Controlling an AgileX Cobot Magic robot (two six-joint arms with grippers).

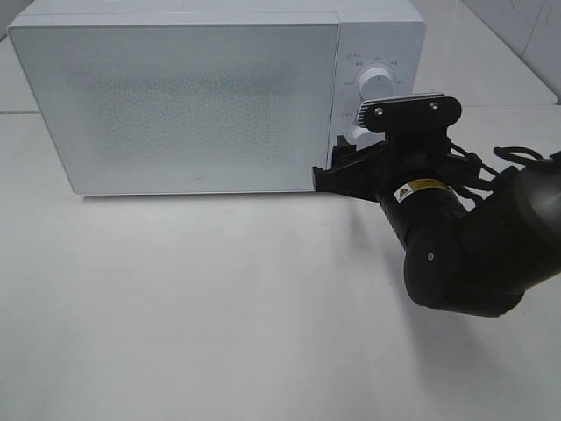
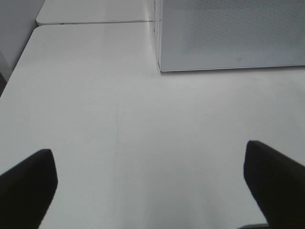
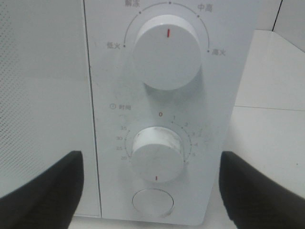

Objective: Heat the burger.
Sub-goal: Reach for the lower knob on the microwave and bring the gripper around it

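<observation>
The burger is out of view in every frame. The white microwave (image 1: 184, 96) stands at the back of the table with its frosted door shut. My right gripper (image 1: 348, 156) is at the control panel. In the right wrist view this right gripper (image 3: 150, 162) is open, one dark finger (image 3: 45, 193) on each side of the lower timer knob (image 3: 157, 155), apart from it. The knob's red mark points down. Above it is the power knob (image 3: 167, 51), with its mark pointing up. My left gripper (image 2: 150, 164) is open over bare table, holding nothing.
A round button (image 3: 152, 202) sits under the timer knob. The white table (image 1: 219, 298) stretches in front of the microwave, and the microwave's left front corner (image 2: 159, 67) shows in the left wrist view. The right arm's black body (image 1: 465, 237) hangs over the table's right side.
</observation>
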